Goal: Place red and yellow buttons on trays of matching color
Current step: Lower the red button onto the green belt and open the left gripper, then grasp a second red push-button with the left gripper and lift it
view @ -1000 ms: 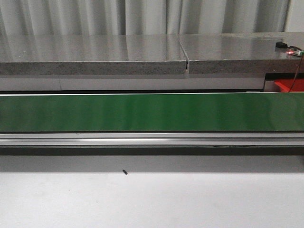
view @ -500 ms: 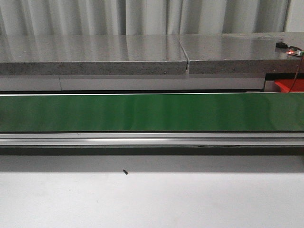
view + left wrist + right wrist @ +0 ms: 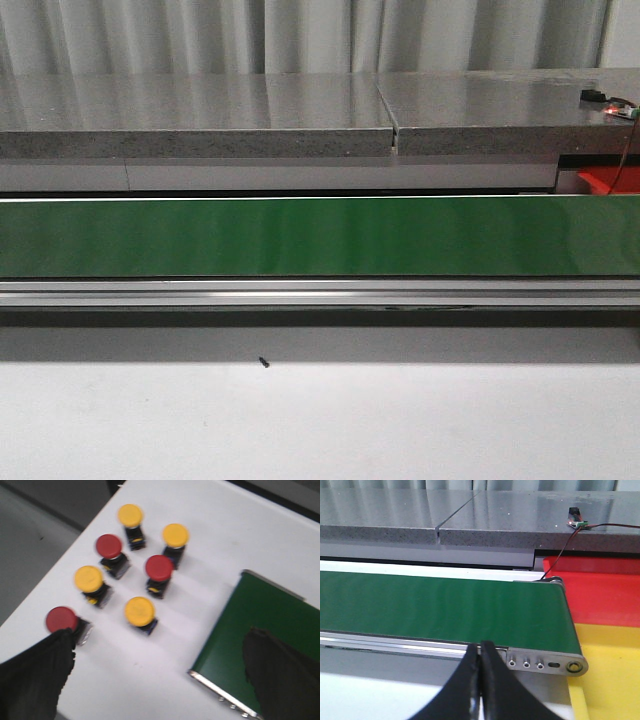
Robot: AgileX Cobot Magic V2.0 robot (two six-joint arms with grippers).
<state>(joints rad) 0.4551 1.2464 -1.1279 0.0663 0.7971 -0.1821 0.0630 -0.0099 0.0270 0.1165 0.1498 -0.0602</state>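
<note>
Our front camera sits low and faces straight ahead over the white table (image 3: 320, 420), taking the green conveyor belt (image 3: 320, 236) side-on across the full width, with the grey stone counter (image 3: 200, 110) behind it. Neither arm enters that view. Our left wrist camera looks steeply down — close over a white tabletop (image 3: 150, 680) and one end of the belt (image 3: 260, 625). Our right wrist camera looks nearly level across the belt (image 3: 440, 605), with its other end at the right and the counter (image 3: 470, 515) beyond. All three views share the belt; front and right wrist also share the counter.
</note>
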